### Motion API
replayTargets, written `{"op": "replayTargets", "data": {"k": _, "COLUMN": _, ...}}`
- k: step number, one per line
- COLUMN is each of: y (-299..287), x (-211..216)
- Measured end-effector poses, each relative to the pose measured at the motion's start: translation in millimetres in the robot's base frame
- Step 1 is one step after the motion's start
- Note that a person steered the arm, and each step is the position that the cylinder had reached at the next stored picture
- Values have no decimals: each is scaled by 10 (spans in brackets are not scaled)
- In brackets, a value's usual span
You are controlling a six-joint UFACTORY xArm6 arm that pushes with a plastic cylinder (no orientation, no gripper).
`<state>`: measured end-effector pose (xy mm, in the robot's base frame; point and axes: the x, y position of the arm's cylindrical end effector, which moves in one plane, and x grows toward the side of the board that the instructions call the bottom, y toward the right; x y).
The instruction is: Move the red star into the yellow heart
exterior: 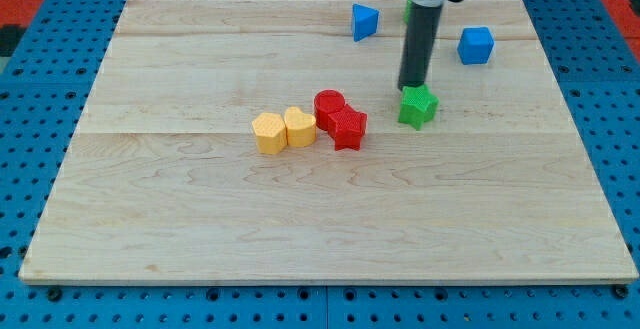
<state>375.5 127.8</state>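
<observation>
My tip point(412, 88) stood at the top edge of the green star point(418, 106), touching it or very nearly; I could not tell which. It had no hand to open or close, it was only a bare rod, and it held nothing.

The red star point(348, 128) lay near the middle of the board point(200, 219), well to the view's left and a little below my tip. A red cylinder point(329, 106) pressed against its upper left side. The yellow heart point(299, 126) sat just left of this red pair, seemingly touching the cylinder, with a thin gap or none to the red star. A yellow hexagon point(268, 133) touched the heart on its left.

The main danger, as I judged it, was the crowding. The red star was almost at the heart already, so only a short push to the left was needed. A long or fast push could drive the heart and hexagon away together, and the goal would move. A push that met the red star too high could catch the cylinder and turn the star around it.

Also, the green star lay on the way. Moving straight down the view would push it towards the near edge of the board.

Two blue blocks point(364, 21) point(476, 45) near the top were far from this path.
</observation>
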Motion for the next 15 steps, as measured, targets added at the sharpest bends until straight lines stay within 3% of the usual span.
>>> {"op": "replayTargets", "data": {"k": 1, "y": 515, "x": 251}}
{"op": "replayTargets", "data": {"k": 2, "y": 602, "x": 276}}
{"op": "replayTargets", "data": {"k": 4, "y": 288, "x": 465}}
{"op": "replayTargets", "data": {"k": 11, "y": 521, "x": 538}}
{"op": "replayTargets", "data": {"k": 12, "y": 290, "x": 515}}
{"op": "replayTargets", "data": {"k": 13, "y": 198, "x": 755}}
{"op": "replayTargets", "data": {"k": 15, "y": -1114, "x": 666}}
